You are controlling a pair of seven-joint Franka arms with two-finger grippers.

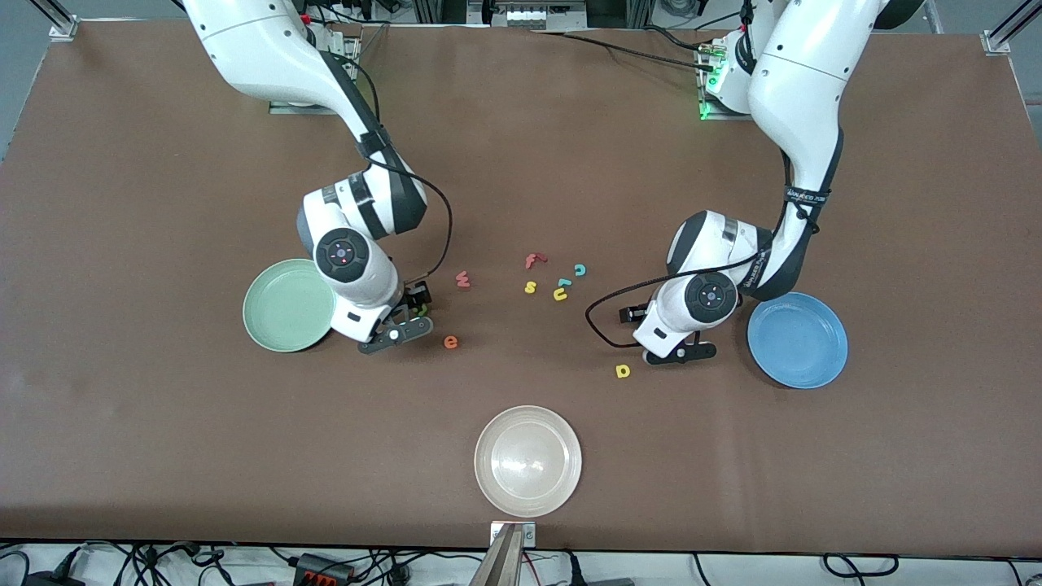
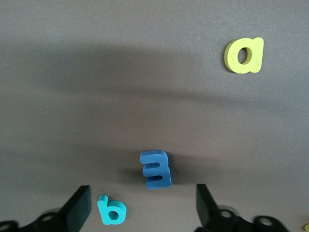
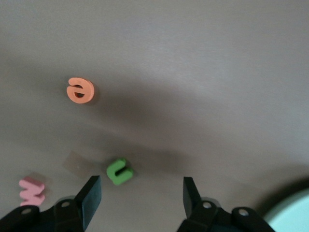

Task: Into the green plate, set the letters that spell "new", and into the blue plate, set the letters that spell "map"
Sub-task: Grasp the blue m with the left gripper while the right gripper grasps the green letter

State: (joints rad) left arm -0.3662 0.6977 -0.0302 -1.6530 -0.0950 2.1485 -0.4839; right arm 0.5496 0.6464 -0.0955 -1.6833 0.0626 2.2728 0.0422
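Note:
The green plate [image 1: 285,305] lies toward the right arm's end and the blue plate [image 1: 798,339] toward the left arm's end. My right gripper [image 1: 409,317] [image 3: 141,198] is low beside the green plate and open. The green "n" [image 3: 119,171] lies just off its tips, close to one finger [image 3: 91,195]. The orange "e" [image 1: 450,342] [image 3: 80,90] and pink "w" [image 1: 462,279] [image 3: 32,190] lie nearby. My left gripper [image 1: 669,352] [image 2: 143,212] is low beside the blue plate, open. The teal "p" [image 2: 112,210] lies between its fingers, the blue "m" [image 2: 155,169] at their tips. The yellow "a" [image 1: 623,371] [image 2: 244,55] lies apart.
A beige plate [image 1: 527,461] sits near the front edge, midway along the table. A cluster of other letters lies between the arms: a red "f" [image 1: 533,260], a yellow "s" [image 1: 530,286], a yellow "u" [image 1: 560,293] and a teal "c" [image 1: 580,269].

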